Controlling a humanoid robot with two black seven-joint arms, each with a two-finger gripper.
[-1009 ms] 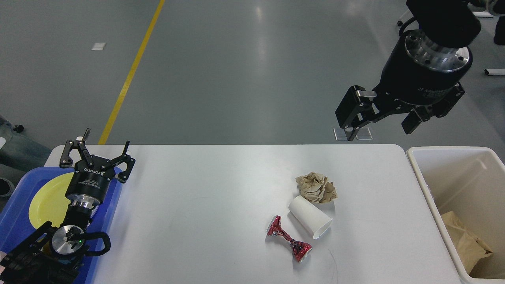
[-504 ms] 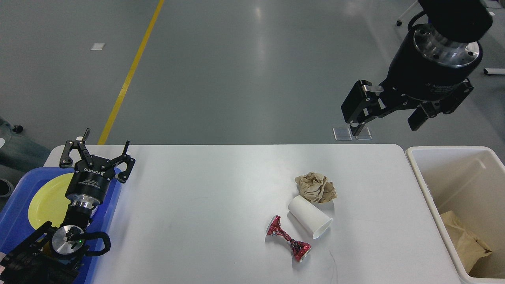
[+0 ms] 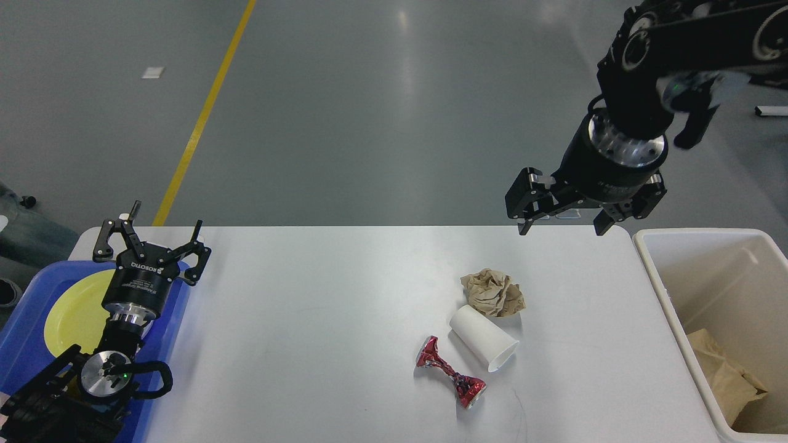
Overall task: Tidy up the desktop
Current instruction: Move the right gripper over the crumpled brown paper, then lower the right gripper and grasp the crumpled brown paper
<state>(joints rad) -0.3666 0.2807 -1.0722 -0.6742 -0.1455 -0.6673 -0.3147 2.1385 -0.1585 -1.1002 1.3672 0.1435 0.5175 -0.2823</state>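
The desktop (image 3: 308, 320) fills the lower frame, white and matte, running from the blue tray (image 3: 24, 326) at its left end to the cream bin (image 3: 652, 258) at its right. It looks rigid and smooth, so I judge loose items will skid on it if nudged sideways; nothing to grip on the top itself, I work the litter off it.

The bin holds a crumpled brown bag (image 3: 726, 375) low in its near corner. The tray carries a yellow plate (image 3: 74, 307), partly hidden under my left arm.

My right gripper (image 3: 559, 223) hangs above the far edge of the table, just left of the bin, fingers spread apart, nothing between them. My left gripper (image 3: 151, 237) sits over the tray's far edge, fingers also spread, empty.

Three bits of litter cluster right of centre. White paper cup (image 3: 483, 337) lies on its side, open mouth toward me and to the right. Probably very light, thin walled, crushes easily; I'd pinch across the body mid-length, gentle squeeze, or it rolls. Brown paper wad (image 3: 494, 292) is touching or just beside the cup's closed end, on the far side. Soft, springy, take it across the bulk from above. Red foil wrapper (image 3: 449, 373), twisted in the middle, lies just left of the cup, apart from it. Flimsy, thin; the twisted waist looks like the best grab point.

The wad is nearest my right gripper, so likely first.
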